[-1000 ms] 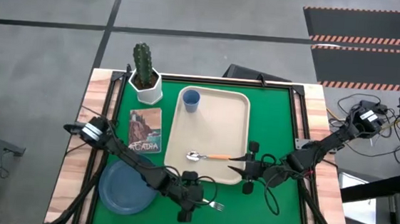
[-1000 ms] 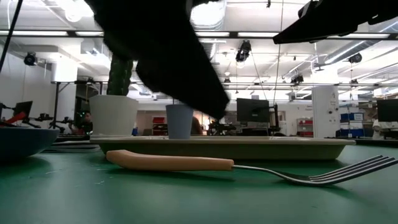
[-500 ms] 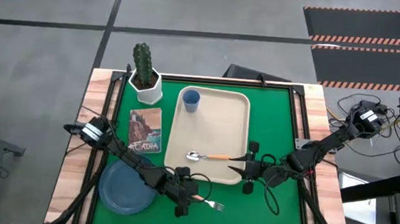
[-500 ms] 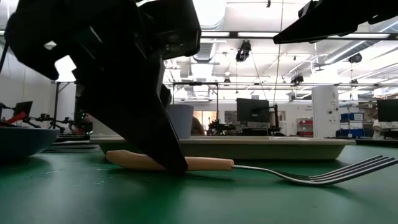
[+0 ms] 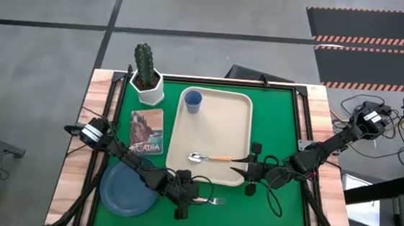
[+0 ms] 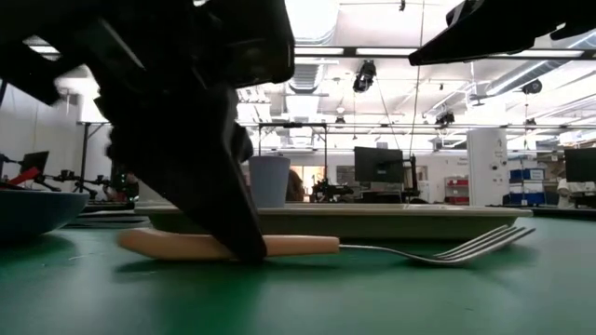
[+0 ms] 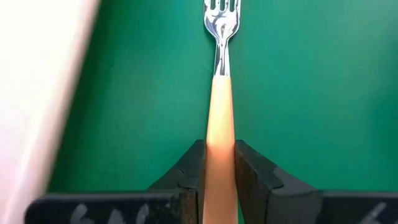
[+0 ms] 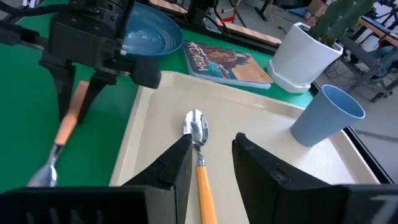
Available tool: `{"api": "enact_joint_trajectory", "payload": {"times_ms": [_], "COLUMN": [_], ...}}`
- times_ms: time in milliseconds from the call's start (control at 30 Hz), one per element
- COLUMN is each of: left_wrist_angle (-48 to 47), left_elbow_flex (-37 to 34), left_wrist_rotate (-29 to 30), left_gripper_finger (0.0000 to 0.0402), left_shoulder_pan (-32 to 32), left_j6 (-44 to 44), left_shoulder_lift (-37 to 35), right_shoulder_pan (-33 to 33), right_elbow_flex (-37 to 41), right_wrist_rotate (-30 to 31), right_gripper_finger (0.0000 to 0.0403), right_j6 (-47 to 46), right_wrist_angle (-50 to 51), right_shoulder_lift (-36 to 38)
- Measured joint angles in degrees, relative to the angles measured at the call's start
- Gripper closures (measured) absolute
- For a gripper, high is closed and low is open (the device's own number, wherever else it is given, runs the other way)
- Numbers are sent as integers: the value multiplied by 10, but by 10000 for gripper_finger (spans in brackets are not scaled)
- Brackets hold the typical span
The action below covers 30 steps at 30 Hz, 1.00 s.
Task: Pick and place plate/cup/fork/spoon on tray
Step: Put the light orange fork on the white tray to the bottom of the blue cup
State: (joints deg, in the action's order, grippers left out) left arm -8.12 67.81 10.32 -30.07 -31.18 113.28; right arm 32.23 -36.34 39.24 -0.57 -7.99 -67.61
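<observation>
1 fork (image 7: 219, 93) in left pincer (image 7: 219, 177), right pincer (image 8: 211, 158) spread; 1 spoon (image 5: 209, 158), 1 cup (image 5: 193, 101), 1 plate (image 5: 125, 188)

bright overhead light, soft shadows, blurred backlit foreground arm

An orange-handled fork (image 7: 220, 112) lies flat on green felt, handle pinched between the left gripper (image 7: 219, 174) fingers, silver tines pointing away. Beyond it, the beige tray (image 5: 237, 130) holds an orange-handled spoon (image 5: 209, 158) and blue cup (image 5: 193, 101); the dusty-blue plate (image 5: 125, 188) sits behind.
</observation>
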Motion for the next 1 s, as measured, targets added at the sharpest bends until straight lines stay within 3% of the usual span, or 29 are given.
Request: {"api": "enact_joint_trajectory", "payload": {"times_ms": [167, 300, 533, 800, 900, 1000], "left_wrist_angle": [-5, 4, 13, 124, 220, 305], "left_elbow_flex": [5, 8, 5, 1, -1, -3], "left_wrist_rotate": [-11, 42, 227, 519, 624, 655], "left_gripper_finger": [362, 362, 362, 362, 362, 362], "left_shoulder_pan": [-10, -18, -32, -31, -14, 11], "left_j6": [5, 35, 147, 321, 379, 405], "left_shoulder_lift": [-31, -84, -179, -216, -194, -164], "right_shoulder_pan": [0, 0, 0, 0, 0, 0], "right_elbow_flex": [0, 1, 1, 2, 13, 40], "right_wrist_rotate": [5, 18, 78, 76, 73, 66], "right_gripper_finger": [300, 300, 300, 300, 300, 300], "right_j6": [1, 6, 43, 47, 65, 107], "right_wrist_angle": [4, 7, 10, -3, -63, -195], "right_shoulder_lift": [0, 0, 12, 37, 37, 28]}}
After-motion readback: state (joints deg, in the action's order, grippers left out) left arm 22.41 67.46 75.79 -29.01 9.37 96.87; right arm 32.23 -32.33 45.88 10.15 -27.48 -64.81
